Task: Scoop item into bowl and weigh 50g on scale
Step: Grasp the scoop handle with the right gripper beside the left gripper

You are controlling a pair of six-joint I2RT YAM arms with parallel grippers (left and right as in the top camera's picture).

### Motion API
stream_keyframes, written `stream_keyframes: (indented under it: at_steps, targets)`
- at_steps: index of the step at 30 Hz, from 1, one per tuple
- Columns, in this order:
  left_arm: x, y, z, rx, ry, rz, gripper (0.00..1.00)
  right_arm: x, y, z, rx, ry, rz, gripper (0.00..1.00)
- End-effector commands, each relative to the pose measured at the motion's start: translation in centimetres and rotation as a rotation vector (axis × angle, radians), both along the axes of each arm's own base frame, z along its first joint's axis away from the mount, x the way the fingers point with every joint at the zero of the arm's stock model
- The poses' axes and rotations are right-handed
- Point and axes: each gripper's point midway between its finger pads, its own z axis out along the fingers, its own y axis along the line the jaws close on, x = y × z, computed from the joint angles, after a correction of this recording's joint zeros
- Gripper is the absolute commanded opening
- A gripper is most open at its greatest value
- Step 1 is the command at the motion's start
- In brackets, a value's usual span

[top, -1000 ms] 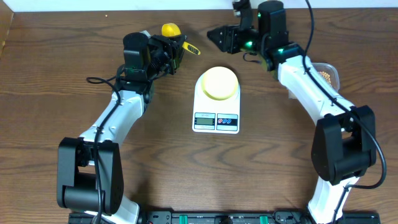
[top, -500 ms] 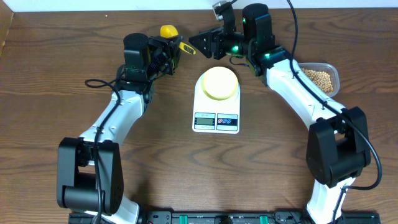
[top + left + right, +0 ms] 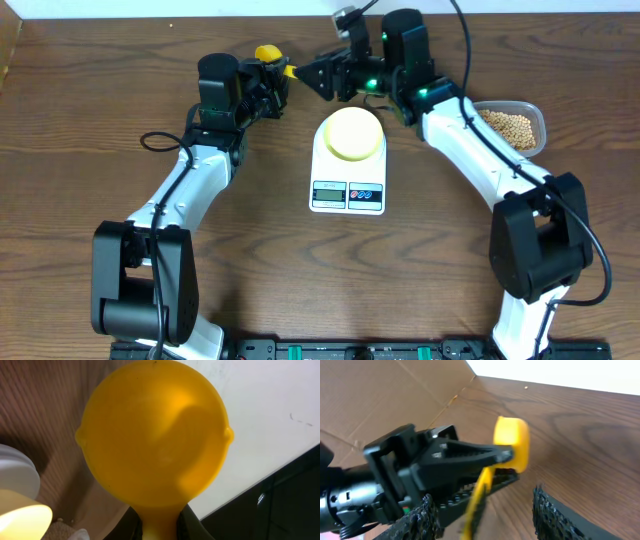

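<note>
Okay, left gripper (image 3: 280,82) is clamped tight on the handle of the yellow scoop (image 3: 267,52), with the cup held up near the back edge of the table (image 3: 100,150). In the left wrist view the cup fills the upper middle of the frame. The fingers are cut off at the bottom, and it is hard to tell what is inside the cup.

Right gripper (image 3: 312,75) has its jaws apart, straddling the free end of the scoop handle. The right wrist view shows the handle between them, and I can't tell if there is contact.

Both grippers crowd the back of the table, just short of the white wall (image 3: 200,8). There is open wood to the left, in front and between the arms.

The bowl (image 3: 352,133) sits centred on the scale (image 3: 348,185), just in front of the grippers, and looks empty. The item (image 3: 510,125), tan beans, lies in a clear tub (image 3: 541,118) at the right, with the tub's near end overlapped by the right arm. The scale display is too small to read. Cardboard (image 3: 370,400) stands along the table's left edge.
</note>
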Motion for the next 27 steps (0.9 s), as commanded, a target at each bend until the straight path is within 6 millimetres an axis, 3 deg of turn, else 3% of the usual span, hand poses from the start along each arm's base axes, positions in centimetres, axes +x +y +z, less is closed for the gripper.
stream_keyframes:
  at_steps: [1,4,13,20,27]
  targets:
    - [0.1,-0.1,1.1,-0.032,-0.008,-0.003,0.07,-0.9,1.4,0.4,-0.012,-0.054,0.049,0.60]
    - [-0.1,-0.4,1.2,-0.040,-0.007,-0.025,0.07,-0.3,1.1,0.1,-0.033,-0.064,0.011,0.56]
    - [-0.5,-1.4,1.6,-0.062,-0.017,-0.083,0.07,1.8,-0.7,-1.4,-0.116,-0.053,-0.137,0.29]
    - [-0.5,-2.0,3.0,-0.075,-0.078,-0.129,0.08,1.9,-0.9,-1.6,-0.123,-0.044,-0.143,0.23]
    - [-1.3,-3.1,3.2,-0.087,-0.084,-0.208,0.07,1.9,-0.9,-1.5,-0.119,-0.048,-0.142,0.25]
